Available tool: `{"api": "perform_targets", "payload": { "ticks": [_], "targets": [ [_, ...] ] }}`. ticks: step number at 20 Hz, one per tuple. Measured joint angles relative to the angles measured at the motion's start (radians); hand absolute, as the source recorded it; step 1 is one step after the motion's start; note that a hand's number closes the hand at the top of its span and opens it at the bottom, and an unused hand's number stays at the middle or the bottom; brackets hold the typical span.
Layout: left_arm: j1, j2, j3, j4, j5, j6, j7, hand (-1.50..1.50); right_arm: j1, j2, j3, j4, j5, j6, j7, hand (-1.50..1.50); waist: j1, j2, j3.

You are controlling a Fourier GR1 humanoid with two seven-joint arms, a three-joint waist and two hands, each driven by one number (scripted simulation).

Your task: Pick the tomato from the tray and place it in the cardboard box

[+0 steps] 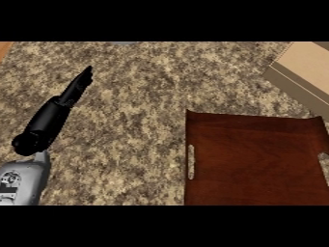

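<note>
Only tray (256, 161), cardboard box (316, 72); tomato unseen

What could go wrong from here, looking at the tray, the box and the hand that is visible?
1. No tomato shows on the tray, and the right hand is out of view, so whether it has been picked cannot be checked.
2. The box lies partly outside the view at the upper right, so a placement there may be hard to see.
3. The left hand rests open, far from the tray.
</note>
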Motion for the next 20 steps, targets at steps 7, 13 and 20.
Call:
{"api": "perform_targets", "payload": {
  "ticks": [7, 13, 20],
  "targets": [
    [-0.006, -0.019, -0.018, 0.008, -0.018, 0.013, 0.004, 0.00, 0.006, -0.076, 0.057, 0.157, 0.062, 0.084, -0.106, -1.50, 0.007, 0.002, 0.001],
    [-0.016, -0.007, -0.004, 0.018, -0.011, 0.005, -0.003, 0.00, -0.021, -0.099, 0.020, 0.217, 0.016, 0.125, -0.266, -1.50, 0.010, 0.002, 0.003],
    [-0.003, -0.006, 0.003, 0.023, -0.006, 0.005, -0.010, 0.00, -0.084, -0.118, -0.287, 0.305, -0.278, 0.167, -0.277, -1.50, -0.003, -0.001, 0.005]
  ]
}}
